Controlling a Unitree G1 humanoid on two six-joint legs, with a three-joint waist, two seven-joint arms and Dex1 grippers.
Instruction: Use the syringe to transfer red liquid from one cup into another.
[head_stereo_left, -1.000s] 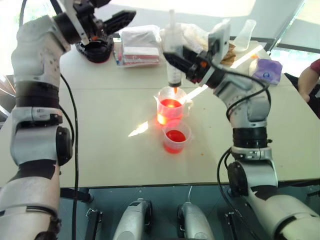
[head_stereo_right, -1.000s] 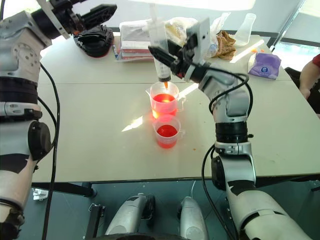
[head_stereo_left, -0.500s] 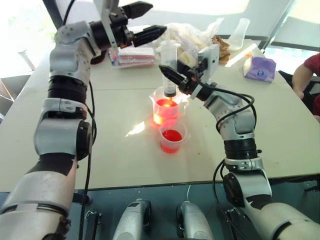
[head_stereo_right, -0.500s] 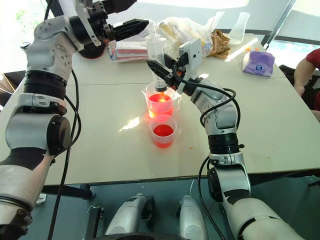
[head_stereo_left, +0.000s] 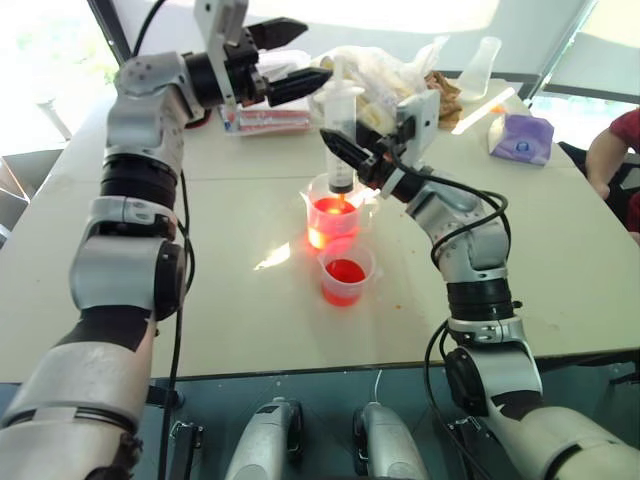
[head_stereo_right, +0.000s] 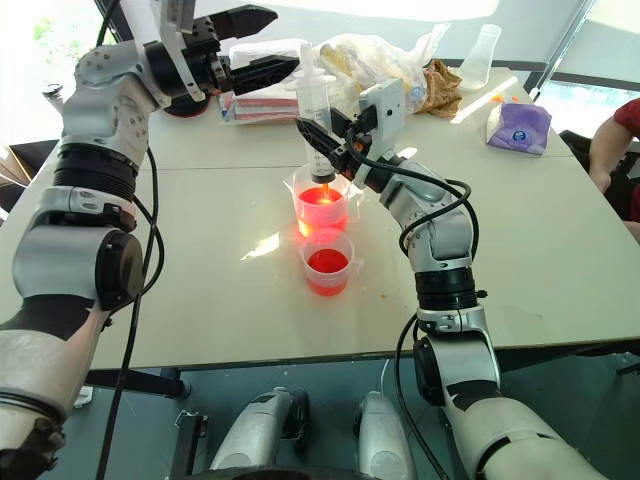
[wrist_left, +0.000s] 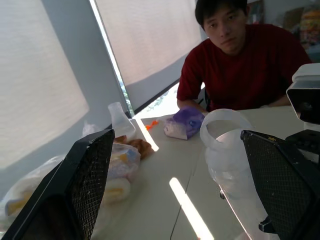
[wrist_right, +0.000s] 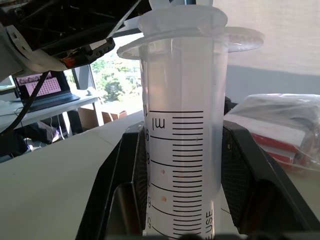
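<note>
Over tall clear handled beaker of red liquid: large clear graduated syringe, upright, clamped in right hand. Left hand wide open, empty, flanking white plunger top; should pinch and draw squarely upward, tip submerged.

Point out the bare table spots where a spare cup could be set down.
Bare: the near table left of the small cup, and the right side between the right arm and the purple pack. Crowded: the centre, with the beaker and syringe, and the far edge with bags and the red box.
</note>
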